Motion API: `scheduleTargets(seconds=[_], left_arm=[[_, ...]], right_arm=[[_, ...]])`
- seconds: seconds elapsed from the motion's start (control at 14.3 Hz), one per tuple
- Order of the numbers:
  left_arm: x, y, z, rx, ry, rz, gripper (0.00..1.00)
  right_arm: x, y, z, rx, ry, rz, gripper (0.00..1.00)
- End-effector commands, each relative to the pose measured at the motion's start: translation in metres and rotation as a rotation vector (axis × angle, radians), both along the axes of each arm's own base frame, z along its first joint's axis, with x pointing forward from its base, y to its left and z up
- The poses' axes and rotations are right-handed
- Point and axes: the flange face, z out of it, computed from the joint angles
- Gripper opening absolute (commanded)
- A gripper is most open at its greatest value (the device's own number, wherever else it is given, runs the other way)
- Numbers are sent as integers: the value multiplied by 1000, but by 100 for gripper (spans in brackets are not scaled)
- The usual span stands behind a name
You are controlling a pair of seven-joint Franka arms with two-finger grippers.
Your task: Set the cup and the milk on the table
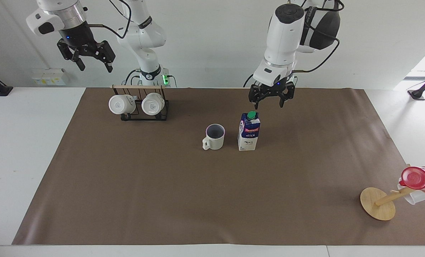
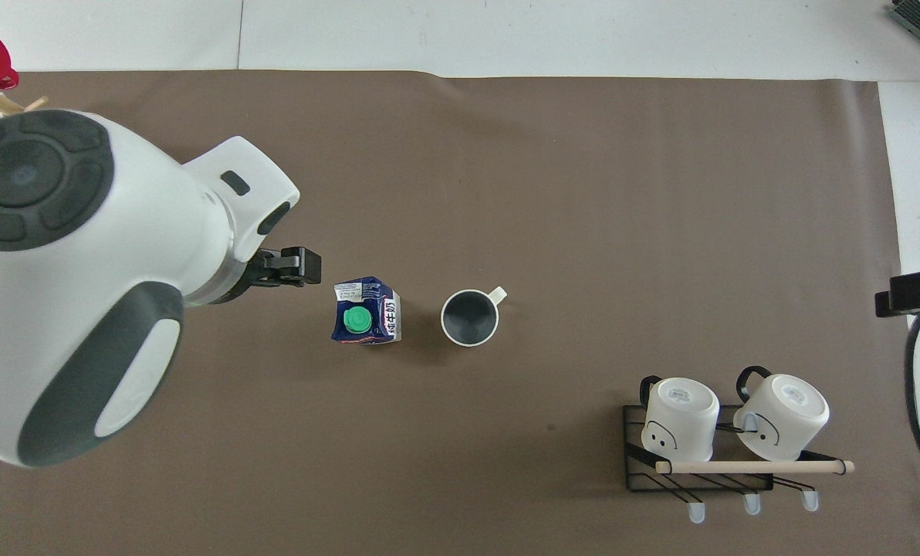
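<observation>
The cup, a cream-white mug with a dark inside, stands upright on the brown mat of the table. The milk, a blue and white carton with a green cap, stands upright beside it, toward the left arm's end. My left gripper is open and empty, raised above the mat, up and aside from the milk's top. My right gripper is open and empty, held high off to the side of the mug rack.
A black wire rack holds two white mugs near the right arm's base. A wooden cup stand with a red translucent cup stands at the mat's corner farthest from the robots, at the left arm's end.
</observation>
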Motion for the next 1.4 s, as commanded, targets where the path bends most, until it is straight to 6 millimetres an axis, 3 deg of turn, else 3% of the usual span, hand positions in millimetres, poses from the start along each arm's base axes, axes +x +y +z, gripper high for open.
scheduleTargets(seconds=[0.0,0.21,0.35,0.63,0.91,1.33], left_arm=[[8,61,22,-11,18,22,100],[15,115,28,-25,48,9,100],[14,130,41,-21,53,11,100],[16,153,40,-15,71,-3,100],[14,156,41,-31,82,-33,100],[11,151,45,-97,79,-36,100]], right_arm=[[-8,-1,0,22,5,5,100],[-1,-3,-2,-1,13,7,100],[-1,-4,1,-3,6,5,100],[-4,-1,2,-1,-7,9,100],[-5,-1,2,10,-6,12,100],[15,0,-2,-27,-8,14,100]])
